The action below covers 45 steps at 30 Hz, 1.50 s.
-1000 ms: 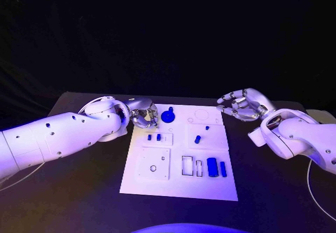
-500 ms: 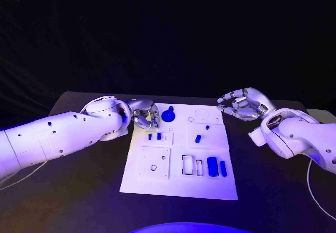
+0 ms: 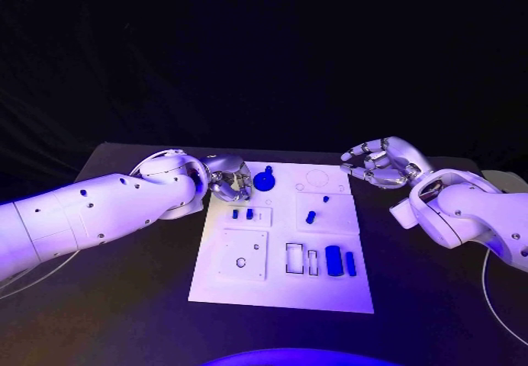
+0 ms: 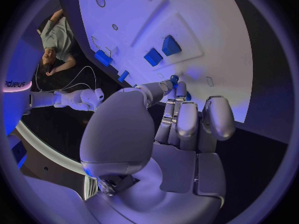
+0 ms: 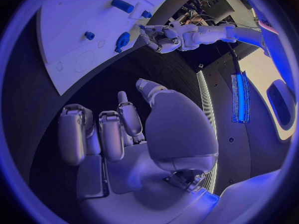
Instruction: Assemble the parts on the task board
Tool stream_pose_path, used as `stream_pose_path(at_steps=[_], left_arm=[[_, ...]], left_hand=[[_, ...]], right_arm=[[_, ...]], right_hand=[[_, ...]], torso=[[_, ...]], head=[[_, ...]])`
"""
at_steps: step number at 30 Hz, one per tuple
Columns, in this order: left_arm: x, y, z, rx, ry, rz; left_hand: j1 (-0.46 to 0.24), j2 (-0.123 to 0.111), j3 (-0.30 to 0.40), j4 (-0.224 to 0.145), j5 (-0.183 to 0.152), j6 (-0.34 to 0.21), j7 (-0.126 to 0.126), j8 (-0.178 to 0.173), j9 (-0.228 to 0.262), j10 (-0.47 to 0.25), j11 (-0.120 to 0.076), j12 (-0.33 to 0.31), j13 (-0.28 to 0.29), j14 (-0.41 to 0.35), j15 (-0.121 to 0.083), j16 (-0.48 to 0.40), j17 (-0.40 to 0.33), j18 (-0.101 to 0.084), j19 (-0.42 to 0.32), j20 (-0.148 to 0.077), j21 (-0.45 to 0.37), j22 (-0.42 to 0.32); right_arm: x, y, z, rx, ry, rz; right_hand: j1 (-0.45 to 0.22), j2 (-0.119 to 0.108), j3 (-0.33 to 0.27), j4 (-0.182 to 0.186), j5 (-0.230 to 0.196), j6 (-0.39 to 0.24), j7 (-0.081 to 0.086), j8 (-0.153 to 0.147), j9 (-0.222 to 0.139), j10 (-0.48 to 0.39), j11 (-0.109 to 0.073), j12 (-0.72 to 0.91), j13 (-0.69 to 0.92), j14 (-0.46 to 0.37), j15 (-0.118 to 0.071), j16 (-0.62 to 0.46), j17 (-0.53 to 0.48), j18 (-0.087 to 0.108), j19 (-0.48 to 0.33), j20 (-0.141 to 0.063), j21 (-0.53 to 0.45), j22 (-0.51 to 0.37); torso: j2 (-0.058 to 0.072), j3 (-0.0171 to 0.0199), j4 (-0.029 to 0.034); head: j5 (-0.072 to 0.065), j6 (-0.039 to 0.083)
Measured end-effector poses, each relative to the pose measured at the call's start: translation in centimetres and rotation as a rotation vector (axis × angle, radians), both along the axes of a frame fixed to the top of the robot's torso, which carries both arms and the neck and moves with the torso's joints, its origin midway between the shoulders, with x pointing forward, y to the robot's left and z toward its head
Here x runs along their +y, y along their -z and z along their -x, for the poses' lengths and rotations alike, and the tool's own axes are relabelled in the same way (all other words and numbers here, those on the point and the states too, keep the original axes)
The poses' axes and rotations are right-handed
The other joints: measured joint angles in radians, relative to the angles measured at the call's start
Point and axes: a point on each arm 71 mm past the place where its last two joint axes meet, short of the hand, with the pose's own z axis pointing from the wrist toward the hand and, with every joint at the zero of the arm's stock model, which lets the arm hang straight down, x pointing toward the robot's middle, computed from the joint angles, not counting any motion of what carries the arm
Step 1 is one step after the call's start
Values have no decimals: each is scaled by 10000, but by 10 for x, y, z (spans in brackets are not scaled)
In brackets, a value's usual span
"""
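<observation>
Your left hand (image 3: pixel 228 183) hovering at task board (image 3: pixel 281 293) far-left corner, fingers curled, grip unclear beside round blue part (image 3: pixel 265 182). Your right hand (image 3: pixel 378 165) curling empty, off board's far-right corner.

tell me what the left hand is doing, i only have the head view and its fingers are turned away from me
observer: in the left wrist view the left hand has its thumb and a fingertip meeting at a small blue part over the task board. I cannot tell if it is pinched.
operator: ok and is anything in the right palm
observer: no. The right wrist view shows the right hand holding nothing, its thumb apart from its fingers.
operator: is it over the board
observer: no, that view shows bare black table beyond its fingers.
</observation>
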Motion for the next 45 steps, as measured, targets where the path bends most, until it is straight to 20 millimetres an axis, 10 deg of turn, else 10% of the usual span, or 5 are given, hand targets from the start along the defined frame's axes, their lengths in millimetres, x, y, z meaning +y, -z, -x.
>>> stream_pose_path(at_steps=[27, 45], left_arm=[[-4, 4, -3, 198, 39, -381], [-2, 7, -2, 332, 34, -460]], left_hand=[[-99, -18, -83, 28, 0, -4, -3, -104, -1, -1, 0, -154, 0, -4, 4, -38, -69, 2, 0, 0, -46, -80], [-370, -290, -303, 193, 1, -615, 249, -882, -138, -95, 166, -758, 1, -181, 180, -116, -358, 2, -187, 143, -315, -444]], right_arm=[[0, 0, 0, 0, -10, -4], [0, 1, 0, 5, -6, -2]], right_hand=[[0, 0, 0, 0, 0, 0, 0, 0, -13, 0, 0, 0, -12, 0, 0, 0, -3, 0, 0, 0, 0, 6], [0, 0, 0, 0, 0, 0, 0, 0, -12, 0, 0, 0, -32, 0, 0, -39, -5, -1, 0, 0, -44, 3]], torso=[[-5, 0, 9], [-9, -5, 9]], head=[[-20, -49], [-13, -20]])
